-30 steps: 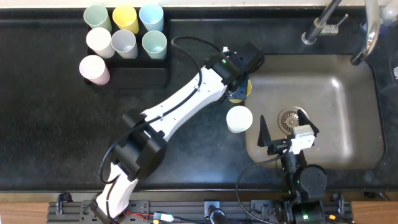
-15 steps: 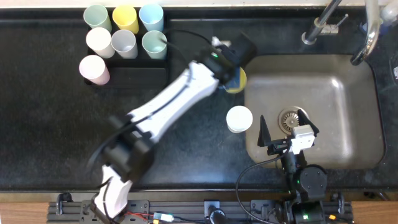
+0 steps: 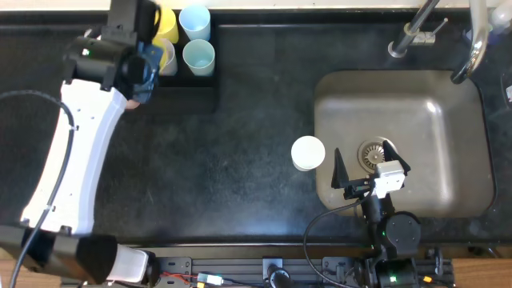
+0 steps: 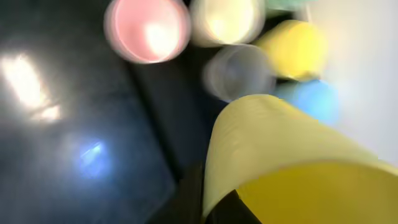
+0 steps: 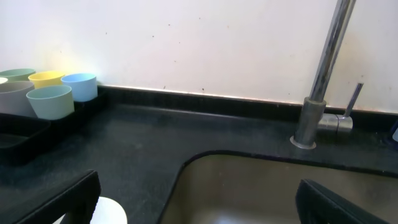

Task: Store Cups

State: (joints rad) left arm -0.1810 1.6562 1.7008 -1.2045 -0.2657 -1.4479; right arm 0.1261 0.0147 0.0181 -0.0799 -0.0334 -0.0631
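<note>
The left end effector (image 3: pixel 138 66) grips a yellow cup (image 4: pixel 292 162) above the tray (image 3: pixel 192 94); it should lower the cup upright into a free spot, clear of the pink cup (image 4: pixel 147 28). Its wrist view shows the carried cup, which the arm covers from above. The top view shows the right end effector (image 3: pixel 366 166) open by the sink (image 3: pixel 448 104).

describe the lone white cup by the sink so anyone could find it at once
Start at the steel sink set into the right side of the black counter. On the counter just off the sink's left edge, level with the drain, sits a white cup. It stands all alone, while the other cups are bunched on the black tray at the far left back.
</note>
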